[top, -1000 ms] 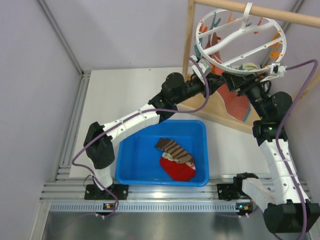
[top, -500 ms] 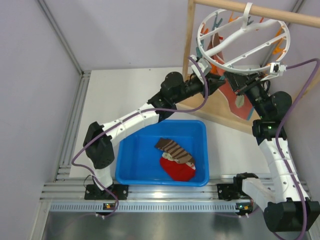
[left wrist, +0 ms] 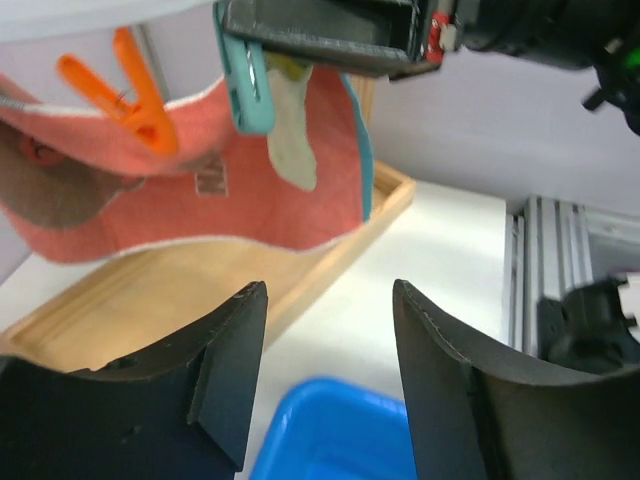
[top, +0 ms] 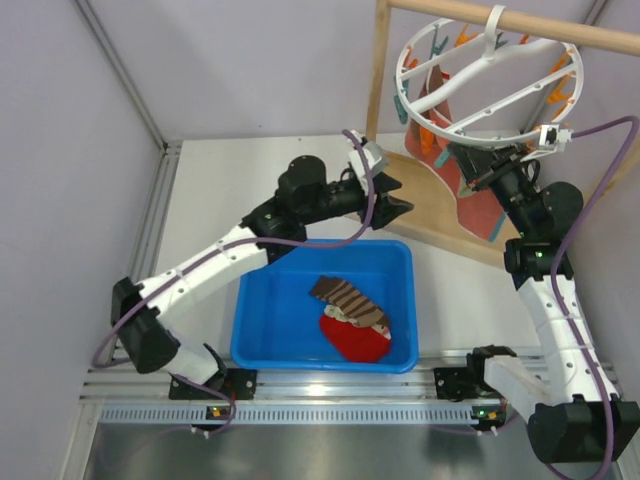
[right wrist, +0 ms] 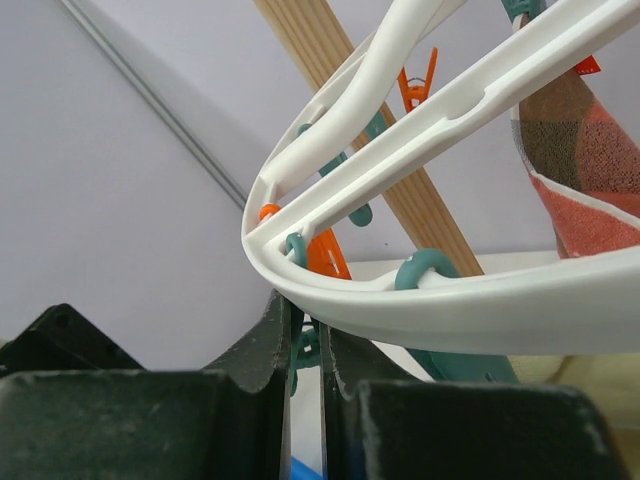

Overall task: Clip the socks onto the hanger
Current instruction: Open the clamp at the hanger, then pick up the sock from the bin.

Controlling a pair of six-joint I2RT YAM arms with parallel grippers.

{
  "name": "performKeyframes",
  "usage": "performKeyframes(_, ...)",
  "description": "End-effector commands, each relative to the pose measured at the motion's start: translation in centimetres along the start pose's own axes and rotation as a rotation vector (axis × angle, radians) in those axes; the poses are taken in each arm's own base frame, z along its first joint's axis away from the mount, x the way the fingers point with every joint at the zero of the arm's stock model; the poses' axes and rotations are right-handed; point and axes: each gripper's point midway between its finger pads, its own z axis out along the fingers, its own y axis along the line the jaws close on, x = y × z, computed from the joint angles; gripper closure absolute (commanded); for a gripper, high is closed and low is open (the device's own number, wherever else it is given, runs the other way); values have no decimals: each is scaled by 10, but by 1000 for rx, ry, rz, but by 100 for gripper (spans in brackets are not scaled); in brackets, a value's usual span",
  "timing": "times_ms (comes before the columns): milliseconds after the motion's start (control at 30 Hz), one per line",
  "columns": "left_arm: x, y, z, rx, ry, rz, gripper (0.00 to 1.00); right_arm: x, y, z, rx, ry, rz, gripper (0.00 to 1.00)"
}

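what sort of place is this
Probably a robot lab cell staged for laundry: left arm and right arm bolted to an aluminium rail, a white peg hanger on a wooden rod, a blue bin holding a striped sock.

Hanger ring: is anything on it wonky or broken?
Nothing looks broken. The white plastic ring hanger hangs from the wooden rod. One odd bit: the cream fabric sock seems pinched only near its top by a teal peg, which the right gripper clamps, dangling before the salmon-red cloth.
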Motion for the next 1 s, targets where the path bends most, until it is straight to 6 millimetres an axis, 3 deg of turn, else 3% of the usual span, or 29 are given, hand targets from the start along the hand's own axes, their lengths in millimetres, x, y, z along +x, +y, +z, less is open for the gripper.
performKeyframes(0, 12, -9, -56, 62, 147, 22, 42, -16, 12, 1, -16, -39, -46, 100)
performKeyframes(33, 27, -5, -74, 78, 197, 24, 42, -15, 12, 0, -15, -36, -52, 100)
performKeyframes(67, 51, -23, -92, 185, 281, -13, 43, -14, 10, -2, -6, -33, -58, 100)
performKeyframes(133, 74, -28, -120, 219, 353, 53, 44, -13, 7, -3, 4, -30, -77, 100)
performKeyframes(167, 110, -33, -139, 243, 455, 54, 45, -11, 6, -4, 10, -22, -79, 100)
performKeyframes(233, 149, -43, -169, 250, 553, 42, 47, -10, 5, -5, 14, -16, -93, 100)
performKeyframes(333, 197, -42, -204, 183, 670, 34, 50, -10, 5, -6, 18, -9, -110, 100)
performKeyframes(433, 229, -39, -223, 120, 743, 0, 52, -10, 5, -6, 20, -5, -114, 100)
performKeyframes(800, 287, -26, -218, 39, 922, -159, 57, -12, 4, -6, 29, 0, -129, 100)
performKeyframes(967, 294, -29, -207, 79, 891, -178, 57, -12, 3, -6, 38, 4, -139, 100)
